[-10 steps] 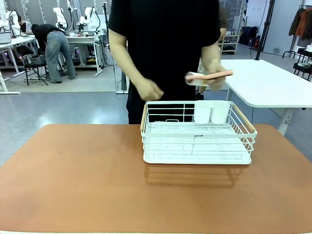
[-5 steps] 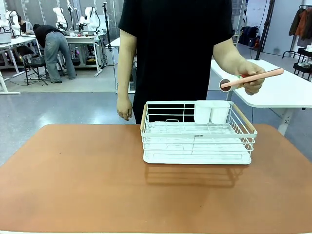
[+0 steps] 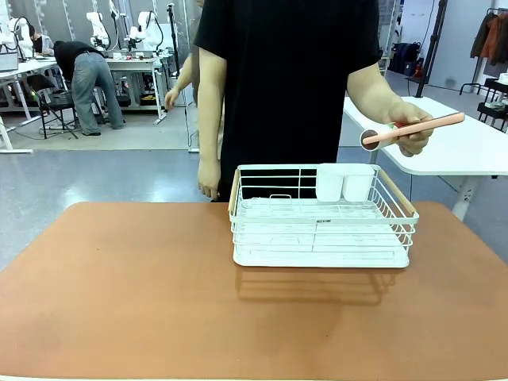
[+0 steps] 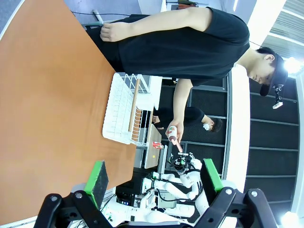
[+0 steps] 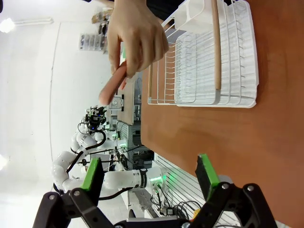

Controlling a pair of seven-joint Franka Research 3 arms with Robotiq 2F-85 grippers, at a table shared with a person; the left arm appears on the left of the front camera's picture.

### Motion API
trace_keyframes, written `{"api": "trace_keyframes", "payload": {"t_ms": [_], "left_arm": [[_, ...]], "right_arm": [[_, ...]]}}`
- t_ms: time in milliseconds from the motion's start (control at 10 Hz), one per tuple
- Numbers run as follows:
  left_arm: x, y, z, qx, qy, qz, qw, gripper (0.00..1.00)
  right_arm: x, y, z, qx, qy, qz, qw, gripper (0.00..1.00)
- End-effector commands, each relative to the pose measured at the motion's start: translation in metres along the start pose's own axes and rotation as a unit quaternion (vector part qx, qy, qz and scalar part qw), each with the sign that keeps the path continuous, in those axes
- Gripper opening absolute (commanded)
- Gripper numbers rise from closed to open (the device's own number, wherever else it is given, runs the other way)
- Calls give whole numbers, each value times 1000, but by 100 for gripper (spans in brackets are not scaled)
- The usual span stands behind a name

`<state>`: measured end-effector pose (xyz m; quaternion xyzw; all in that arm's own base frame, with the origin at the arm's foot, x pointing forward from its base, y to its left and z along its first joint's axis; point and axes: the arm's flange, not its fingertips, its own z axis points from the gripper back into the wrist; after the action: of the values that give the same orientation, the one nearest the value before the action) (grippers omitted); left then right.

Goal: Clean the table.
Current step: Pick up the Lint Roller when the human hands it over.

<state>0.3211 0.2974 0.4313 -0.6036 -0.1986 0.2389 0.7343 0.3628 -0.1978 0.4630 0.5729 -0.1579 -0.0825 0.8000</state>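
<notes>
**Matt bench, coated wire, bare wood**

We find the bench (image 3: 119, 302) smooth and matt, a terracotta top. The rack (image 3: 321, 238) is white coated wire, with bare wooden rails (image 3: 397, 193) at its three and nine o'clock sides. The two white cups (image 3: 344, 181) at its one o'clock look like smooth plastic. The person's shirt (image 3: 286, 79) is black cloth. The pink handle (image 3: 448, 121) looks smooth. The left claw (image 4: 154, 175) and right claw (image 5: 148, 172) have matt black fingers with green pads (image 4: 97, 176).
</notes>
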Motion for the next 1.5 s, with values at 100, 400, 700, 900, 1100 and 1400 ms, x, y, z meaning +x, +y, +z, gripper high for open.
{"api": "trace_keyframes", "payload": {"t_ms": [100,400,700,900,1100,1400], "left_arm": [[-4,1,3,-6,5,-3,1000,100],[-4,1,3,-6,5,-3,1000,100],[-4,1,3,-6,5,-3,1000,100],[-4,1,3,-6,5,-3,1000,100],[-4,1,3,-6,5,-3,1000,100],[-4,1,3,-6,5,-3,1000,100]], "right_arm": [[-21,71,-55,-57,-30,-59,996,100],[-16,89,-118,-87,-71,-67,991,100],[-9,91,-164,-98,-123,-59,986,100],[-6,90,-178,-99,-143,-67,983,100],[-2,87,-191,-111,-159,-71,978,100],[3,88,-193,-94,-167,-79,978,100]]}}
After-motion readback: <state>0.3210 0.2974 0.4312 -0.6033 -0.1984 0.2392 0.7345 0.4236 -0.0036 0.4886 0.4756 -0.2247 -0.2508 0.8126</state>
